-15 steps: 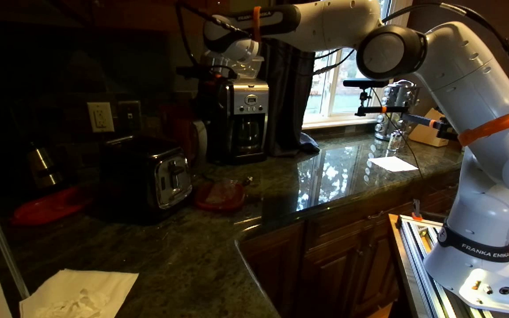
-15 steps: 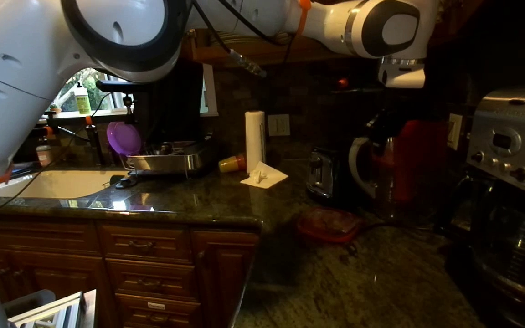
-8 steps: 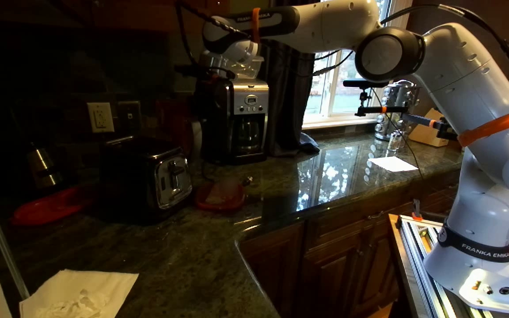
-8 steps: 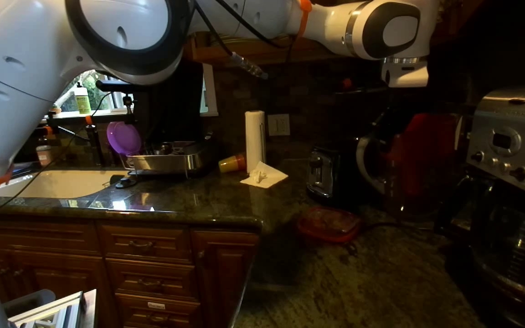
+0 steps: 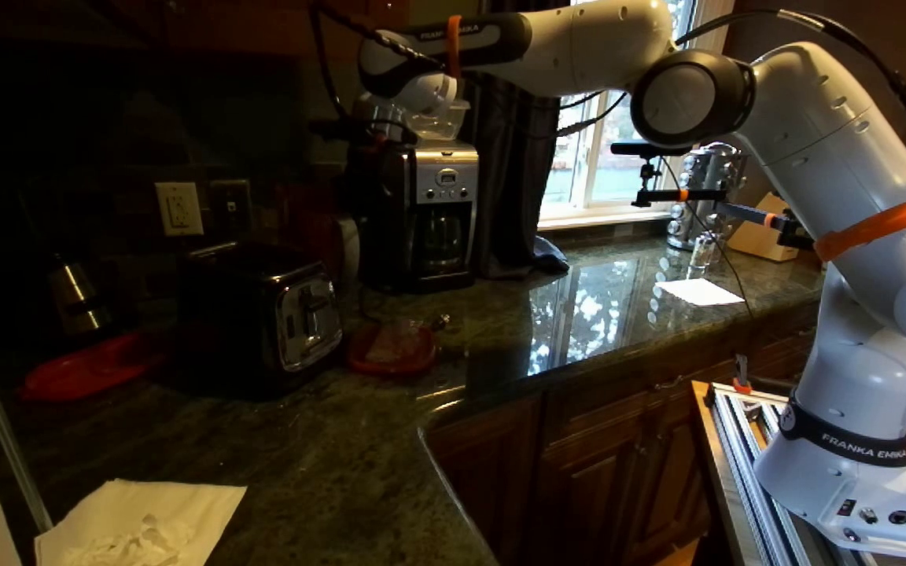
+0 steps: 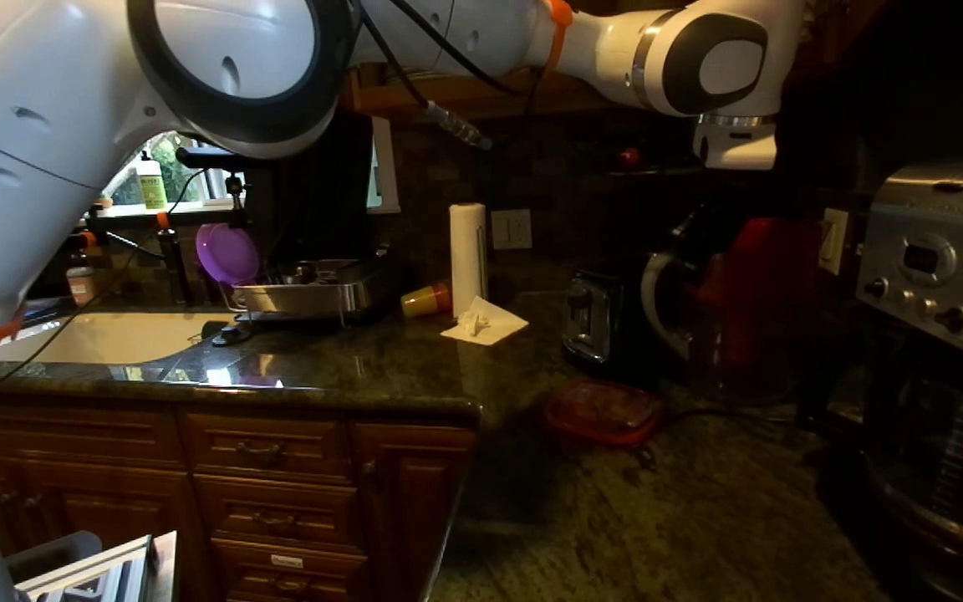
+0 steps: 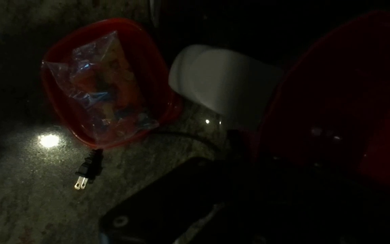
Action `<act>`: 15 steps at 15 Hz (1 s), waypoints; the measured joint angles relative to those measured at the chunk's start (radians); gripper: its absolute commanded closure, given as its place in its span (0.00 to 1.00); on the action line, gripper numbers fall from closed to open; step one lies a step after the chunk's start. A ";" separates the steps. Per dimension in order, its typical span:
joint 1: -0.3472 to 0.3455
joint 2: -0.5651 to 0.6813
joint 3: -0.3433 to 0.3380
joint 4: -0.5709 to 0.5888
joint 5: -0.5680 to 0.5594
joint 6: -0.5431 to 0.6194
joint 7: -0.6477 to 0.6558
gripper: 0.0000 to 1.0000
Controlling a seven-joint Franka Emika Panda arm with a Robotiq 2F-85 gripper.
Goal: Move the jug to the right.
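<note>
The jug, tall with a red top section [image 6: 761, 293] and a pale clear loop handle [image 6: 664, 305], is near the toaster and the coffee maker. In an exterior view it shows partly behind the toaster, red and dark [image 5: 319, 228]. In the wrist view its red wall [image 7: 327, 101] fills the right side and its handle [image 7: 222, 78] points left. My gripper [image 7: 245, 149] is very dark, at the jug's upper rim on the handle side. Its fingers look closed on the rim, though the contact is hidden in shadow. I cannot tell if the base touches the counter.
A flat red dish [image 6: 603, 418] with a plastic bag lies in front of the toaster [image 6: 590, 313], with a plug and cord [image 7: 83, 173] beside it. The coffee maker [image 5: 441, 212] stands close to the jug. A red lid [image 5: 91, 369] and paper towel [image 6: 486, 322] lie farther off.
In an exterior view the jug swung right and tilted, then came back left and more upright, moving along with the arm. The wrist is slightly lower now.
</note>
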 measured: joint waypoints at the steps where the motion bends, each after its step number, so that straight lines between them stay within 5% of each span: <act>1: 0.000 0.000 0.000 0.000 0.000 -0.010 0.004 0.98; 2: -0.001 0.000 0.000 0.001 0.001 -0.017 0.008 0.98; 4: -0.002 0.000 0.000 0.004 0.004 -0.028 0.012 0.66; 13: 0.018 -0.048 0.003 0.093 -0.014 -0.042 0.011 0.00; 15: 0.036 -0.095 0.002 0.090 -0.046 -0.101 0.010 0.00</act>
